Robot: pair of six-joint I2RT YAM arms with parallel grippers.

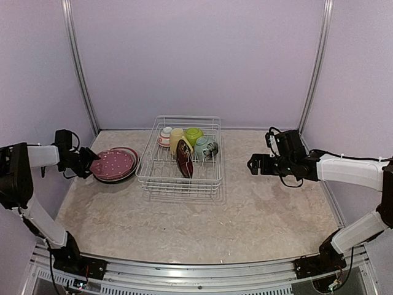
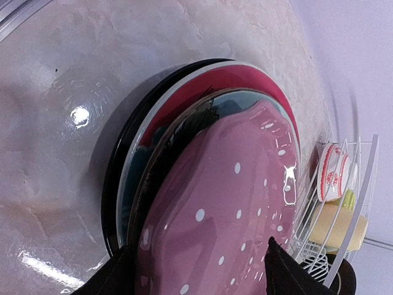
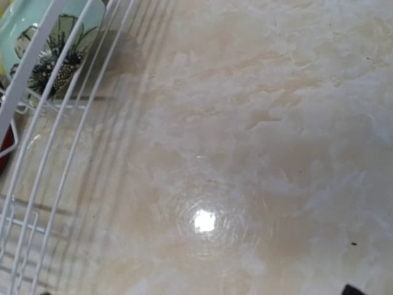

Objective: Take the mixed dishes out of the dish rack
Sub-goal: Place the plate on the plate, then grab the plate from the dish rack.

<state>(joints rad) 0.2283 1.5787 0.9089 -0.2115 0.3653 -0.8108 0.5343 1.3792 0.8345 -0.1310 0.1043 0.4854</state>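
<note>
Pink white-dotted round plate (image 2: 227, 209) lies atop a stack of red-rimmed and dark plates (image 2: 184, 92), just left of the white wire dish rack (image 1: 179, 178). The left gripper (image 1: 89, 161) has its jaws parted around the plate's near rim, holding nothing; it should back out level, without nudging the stack. The right gripper (image 1: 253, 165) hangs open.

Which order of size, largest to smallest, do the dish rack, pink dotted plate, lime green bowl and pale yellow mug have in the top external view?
1. dish rack
2. pink dotted plate
3. lime green bowl and pale yellow mug: they look about alike, so I do not rank them.
</note>
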